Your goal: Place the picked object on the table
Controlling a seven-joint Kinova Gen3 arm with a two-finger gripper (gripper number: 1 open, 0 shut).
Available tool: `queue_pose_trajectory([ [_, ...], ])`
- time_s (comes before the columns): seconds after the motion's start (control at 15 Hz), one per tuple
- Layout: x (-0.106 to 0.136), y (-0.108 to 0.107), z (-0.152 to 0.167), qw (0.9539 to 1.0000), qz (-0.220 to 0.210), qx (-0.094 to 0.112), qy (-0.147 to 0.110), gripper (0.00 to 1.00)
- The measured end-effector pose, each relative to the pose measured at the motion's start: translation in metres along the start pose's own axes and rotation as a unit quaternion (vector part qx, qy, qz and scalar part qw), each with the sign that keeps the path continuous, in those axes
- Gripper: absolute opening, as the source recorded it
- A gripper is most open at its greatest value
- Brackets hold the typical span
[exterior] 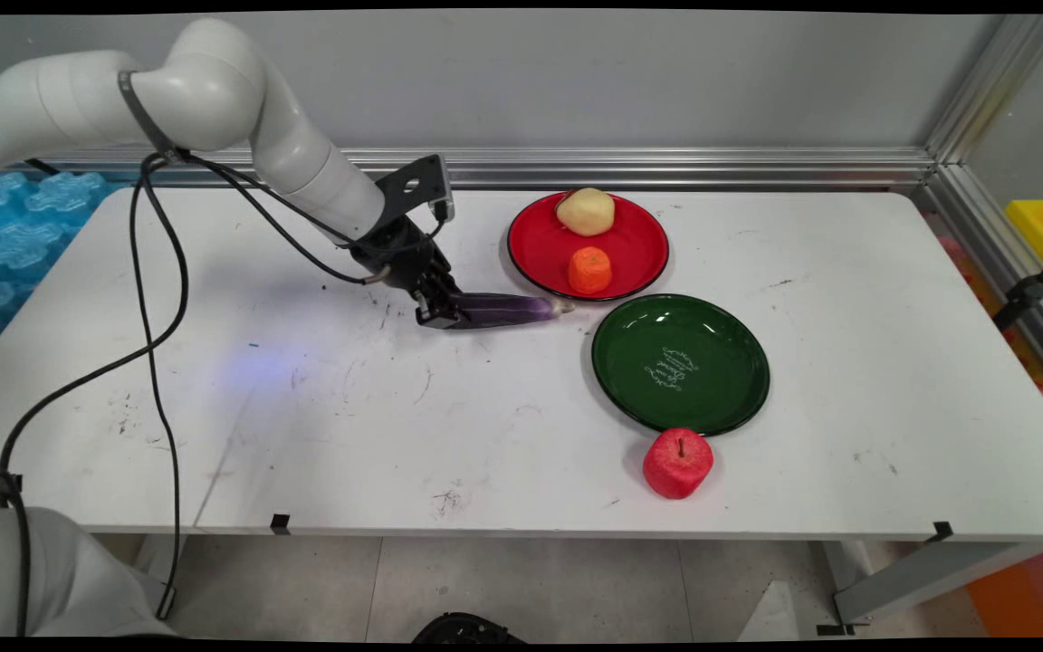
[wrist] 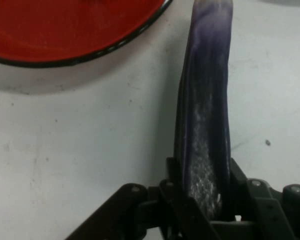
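A long purple eggplant [exterior: 508, 310] lies on the white table, left of the red plate [exterior: 635, 235]. My gripper [exterior: 443, 312] is down at its left end, shut on the eggplant [wrist: 205, 125] with a finger pressed on either side. In the hand view the eggplant runs up from between the fingers [wrist: 172, 172], and the red plate's rim [wrist: 80, 60] shows at the upper left.
The red plate holds a yellowish potato [exterior: 586, 211] and an orange fruit [exterior: 589, 270]. A green plate [exterior: 730, 398] sits right of the eggplant's tip. A red apple [exterior: 677, 463] stands near the table's front edge. Black cables [exterior: 155, 362] hang at the left.
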Motion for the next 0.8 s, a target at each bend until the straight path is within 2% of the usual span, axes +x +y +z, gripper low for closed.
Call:
queue_pose_trajectory([
  [0.8,0.001,-0.009,0.024,0.9996,0.021,-0.01,0.016,0.0],
])
